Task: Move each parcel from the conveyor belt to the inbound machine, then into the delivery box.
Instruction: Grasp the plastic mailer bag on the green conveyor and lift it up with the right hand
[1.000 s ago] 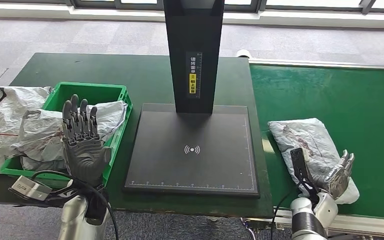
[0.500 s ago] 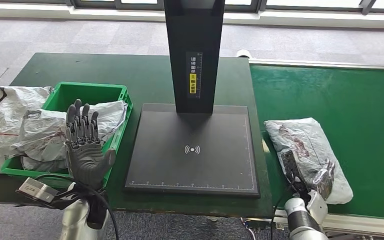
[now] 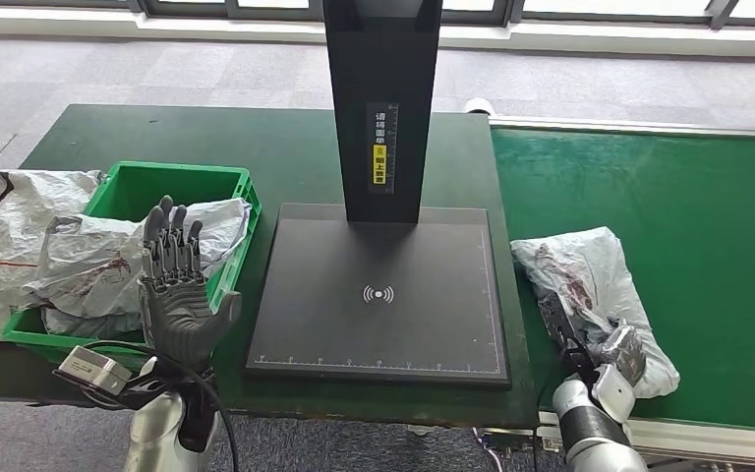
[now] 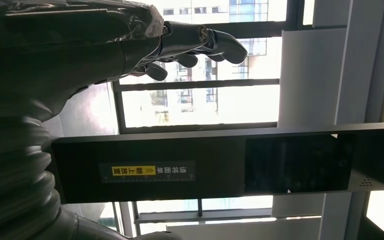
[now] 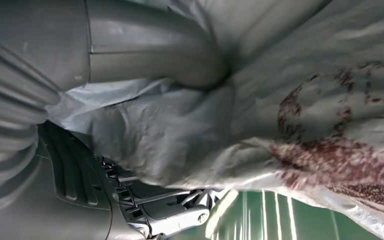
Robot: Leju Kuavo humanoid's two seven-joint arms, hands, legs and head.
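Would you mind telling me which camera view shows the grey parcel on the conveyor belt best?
The head view: the whole parcel lies on the green belt beside the black scanner plate, with the right hand on its near end. The right wrist view shows a close-up of crumpled wrapping under the thumb. The left wrist view faces windows instead.

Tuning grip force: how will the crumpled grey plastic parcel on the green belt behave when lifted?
The crumpled grey plastic parcel looks soft and wrinkled, so it will probably sag. Its film seems smooth, perhaps slippery. The right hand dents it, suggesting yielding contents.
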